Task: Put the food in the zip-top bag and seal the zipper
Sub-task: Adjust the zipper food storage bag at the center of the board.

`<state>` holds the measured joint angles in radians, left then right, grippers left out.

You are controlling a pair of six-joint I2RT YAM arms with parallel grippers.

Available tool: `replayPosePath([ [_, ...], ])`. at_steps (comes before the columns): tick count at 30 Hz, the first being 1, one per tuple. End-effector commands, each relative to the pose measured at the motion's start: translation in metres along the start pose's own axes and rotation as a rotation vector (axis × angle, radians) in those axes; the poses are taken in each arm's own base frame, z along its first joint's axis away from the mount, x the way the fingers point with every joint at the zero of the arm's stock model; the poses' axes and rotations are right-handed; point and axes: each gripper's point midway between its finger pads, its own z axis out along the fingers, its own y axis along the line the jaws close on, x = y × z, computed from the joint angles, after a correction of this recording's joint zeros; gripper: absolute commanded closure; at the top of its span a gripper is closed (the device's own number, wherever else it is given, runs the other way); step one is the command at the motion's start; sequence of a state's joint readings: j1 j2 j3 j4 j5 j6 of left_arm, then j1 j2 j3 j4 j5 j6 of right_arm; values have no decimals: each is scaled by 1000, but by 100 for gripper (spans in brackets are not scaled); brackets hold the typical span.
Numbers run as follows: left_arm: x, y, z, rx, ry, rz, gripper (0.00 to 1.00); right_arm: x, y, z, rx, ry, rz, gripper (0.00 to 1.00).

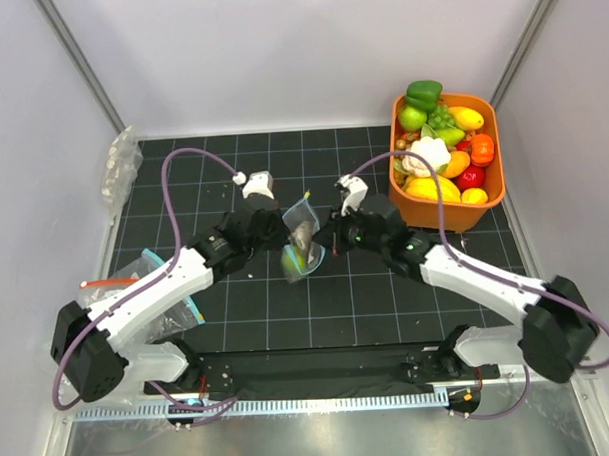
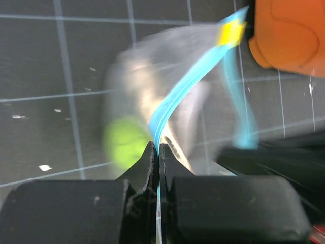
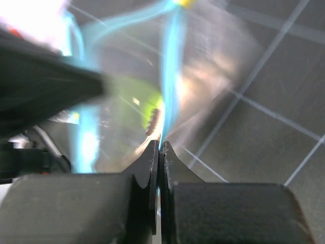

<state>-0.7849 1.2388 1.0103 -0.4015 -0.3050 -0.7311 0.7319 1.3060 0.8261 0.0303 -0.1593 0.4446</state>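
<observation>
The clear zip-top bag (image 1: 303, 243) hangs above the mat between both arms. Its teal-blue zipper (image 2: 188, 84) runs up from my left gripper (image 2: 158, 148), which is shut on it. My right gripper (image 3: 160, 145) is shut on the same zipper (image 3: 171, 76) from the other side. A round lime-green fruit (image 2: 124, 142) sits inside the bag and also shows blurred in the right wrist view (image 3: 137, 104). The oval orange-yellow fruit cannot be made out in the bag. In the top view the left gripper (image 1: 281, 232) and right gripper (image 1: 328, 237) flank the bag.
An orange basket (image 1: 484, 204) of toy fruit and vegetables stands at the back right. Other clear bags lie at the left: one with a red-orange strip (image 1: 108, 285) and one with whitish pieces (image 1: 120, 166). The enclosure walls stand close on both sides.
</observation>
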Motion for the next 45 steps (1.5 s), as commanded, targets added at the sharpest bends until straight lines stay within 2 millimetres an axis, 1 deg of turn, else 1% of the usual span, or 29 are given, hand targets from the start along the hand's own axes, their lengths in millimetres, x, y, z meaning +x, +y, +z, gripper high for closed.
replayPosePath([
  [1,1,-32,5,124,56,-10,100,-48,31,-31,-109,-211,-70,99],
  [2,3,-35,6,141,66,-10,100,-56,37,-43,-132,-253,-78,99],
  [3,7,-41,7,177,85,-8,100,-56,39,-45,-143,-274,-85,99],
  [5,8,-45,6,198,91,-11,100,-58,38,-50,-143,-298,-85,99],
  [8,6,-44,5,196,84,-11,100,-53,33,-41,-121,-258,-73,99],
  [9,5,-44,4,193,75,-12,100,-48,32,-32,-112,-215,-67,99],
  [12,-4,-35,-1,154,29,-22,100,-44,26,-22,-82,-167,-51,99],
  [13,-7,-26,-1,118,4,-29,100,-41,25,-19,-78,-159,-50,99],
  [14,-9,-23,-3,103,-12,-33,100,-43,24,-20,-71,-168,-49,99],
  [15,-16,-21,-10,104,-42,-45,100,-42,20,-21,-49,-165,-44,99],
  [16,-19,-19,-13,103,-62,-51,100,-47,15,-25,-15,-189,-41,99],
  [18,-22,-18,-17,122,-97,-67,100,-47,9,-28,18,-197,-45,99],
  [20,-18,-23,-17,154,-85,-72,100,-48,9,-29,19,-206,-47,99],
  [23,-14,-29,-11,163,-49,-57,100,-47,11,-27,4,-201,-47,99],
  [26,-10,-27,-7,143,-25,-41,100,-46,9,-25,11,-194,-46,99],
  [28,-11,-26,-7,140,-30,-47,100,-45,9,-23,13,-186,-44,97],
  [30,-10,-26,-6,140,-27,-50,100,-43,6,-20,25,-178,-39,91],
  [31,-8,-26,-4,138,-20,-49,100,-43,6,-19,28,-175,-37,79],
  [33,0,-26,4,126,12,-46,100,-43,4,-19,36,-174,-39,69],
  [34,-1,-30,4,133,22,-46,100,-45,4,-21,43,-183,-40,64],
  [35,5,-28,10,119,47,-42,100,-46,3,-23,47,-188,-46,62],
  [36,7,-29,13,117,56,-41,100,-46,1,-25,57,-188,-48,60],
  [37,9,-30,14,121,65,-41,100,-51,2,-30,63,-210,-51,58],
  [38,13,-29,19,113,78,-41,100,-52,2,-33,63,-215,-56,55],
  [39,16,-30,21,112,89,-42,100,-55,-3,-36,96,-235,-56,51],
  [40,17,-29,24,109,95,-45,100,-64,-8,-45,131,-275,-56,45],
  [42,20,-29,28,106,111,-46,100,-68,-18,-57,195,-309,-55,38],
  [43,19,-30,28,107,110,-47,100,-82,-27,-73,266,-386,-46,37],
  [45,18,-29,26,105,108,-45,100,-87,-45,-90,367,-445,-35,33],
])
